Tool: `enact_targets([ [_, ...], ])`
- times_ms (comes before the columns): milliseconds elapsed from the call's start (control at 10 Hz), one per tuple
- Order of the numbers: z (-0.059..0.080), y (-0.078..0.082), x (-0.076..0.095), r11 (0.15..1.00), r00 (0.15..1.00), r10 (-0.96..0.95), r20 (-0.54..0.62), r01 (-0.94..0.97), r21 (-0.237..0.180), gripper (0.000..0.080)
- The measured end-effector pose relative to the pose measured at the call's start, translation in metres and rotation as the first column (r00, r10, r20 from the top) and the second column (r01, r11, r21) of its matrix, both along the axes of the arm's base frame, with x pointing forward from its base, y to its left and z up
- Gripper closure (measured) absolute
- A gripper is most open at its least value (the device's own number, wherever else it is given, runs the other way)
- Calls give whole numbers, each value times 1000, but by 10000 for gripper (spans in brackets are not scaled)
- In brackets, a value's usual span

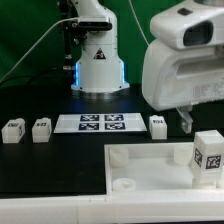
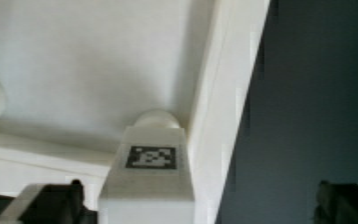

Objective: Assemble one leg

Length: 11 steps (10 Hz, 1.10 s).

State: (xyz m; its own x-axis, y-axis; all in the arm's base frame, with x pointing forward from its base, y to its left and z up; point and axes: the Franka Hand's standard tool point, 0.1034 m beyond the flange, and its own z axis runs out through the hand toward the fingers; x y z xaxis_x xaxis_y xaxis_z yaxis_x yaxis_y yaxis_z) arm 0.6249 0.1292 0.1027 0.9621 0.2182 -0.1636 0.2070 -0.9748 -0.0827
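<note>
Nearest, the big white panel (image 1: 150,172) fills the lower right of the exterior view. It is smooth moulded plastic with a raised rim and a round socket at its near corner. Its left edge ends on the bare black table (image 1: 50,170), which lies open across the whole lower left.

The leg (image 1: 208,153) stands upright at the right edge of the exterior view, over the panel's right part. It is a small white block whose black-and-white tag faces the camera. Just above it hangs the gripper (image 1: 198,128), and one dark finger (image 1: 186,121) shows a little to the leg's left, not touching it.

In the wrist view the leg (image 2: 153,150) has a rounded end and a square tag. It sits along the border where the white panel (image 2: 87,60) meets the dark table (image 2: 318,90). The gripper (image 2: 201,200) is spread wide, with the leg between its black fingers (image 2: 51,203). One finger is close to the leg and the other is well apart from it, so nothing is clamped.

Farther back, a row crosses the middle of the exterior view. Two more legs (image 1: 13,130) (image 1: 41,128) sit at the left, the flat marker board (image 1: 100,123) is in the centre, and another leg (image 1: 158,125) is just right of it, with gaps between them all. Behind the row stands the glossy white robot base (image 1: 100,65), in front of a green backdrop (image 1: 25,30).
</note>
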Motion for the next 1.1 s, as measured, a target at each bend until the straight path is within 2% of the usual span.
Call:
enact_targets([
  [300,-16,-1,2,1000,999,-6,41,6,4,150],
  [500,-21,-5,9,1000,997,-17,77,17,7,150],
  [900,-22,-10,17,1000,993,-26,111,25,12,150],
  [1000,-22,-10,17,1000,993,-26,111,25,12,246],
  [1100,-22,-10,17,1000,993,-27,111,26,12,393],
])
